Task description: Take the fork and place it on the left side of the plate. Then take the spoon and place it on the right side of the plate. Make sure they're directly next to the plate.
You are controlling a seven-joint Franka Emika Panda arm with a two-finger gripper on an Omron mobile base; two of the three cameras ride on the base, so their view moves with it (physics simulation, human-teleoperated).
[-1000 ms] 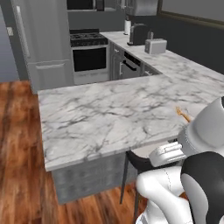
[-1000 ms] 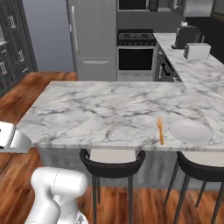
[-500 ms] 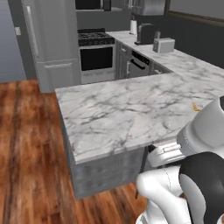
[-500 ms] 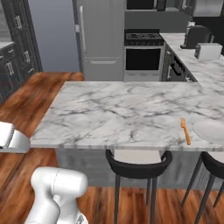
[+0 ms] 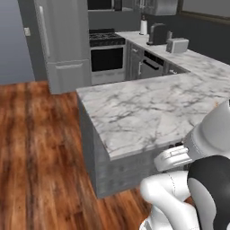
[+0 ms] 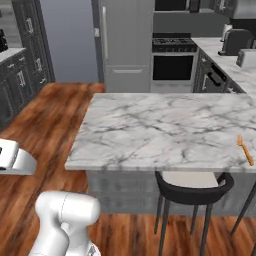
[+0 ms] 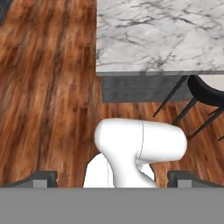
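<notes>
The orange fork (image 6: 245, 150) lies on the marble island counter (image 6: 160, 132), close to its front edge at the far right of the right base view. The plate and the spoon are out of view. In the hand view my gripper (image 7: 113, 180) is open, its two dark fingertips (image 7: 43, 178) wide apart with nothing between them. It points down at the wood floor in front of the counter's near edge (image 7: 157, 72), well short of the fork.
A black stool (image 6: 192, 182) is tucked under the island's front. Behind the island stand a steel fridge (image 6: 125, 45) and a stove (image 6: 172, 60). A toaster (image 5: 176, 45) sits on the back counter. Wood floor (image 5: 40, 148) spreads to the left.
The whole picture has shifted rightward in both base views, so the camera has moved left. The plate is now out past the right edge of the right base view. The gripper stays open.
</notes>
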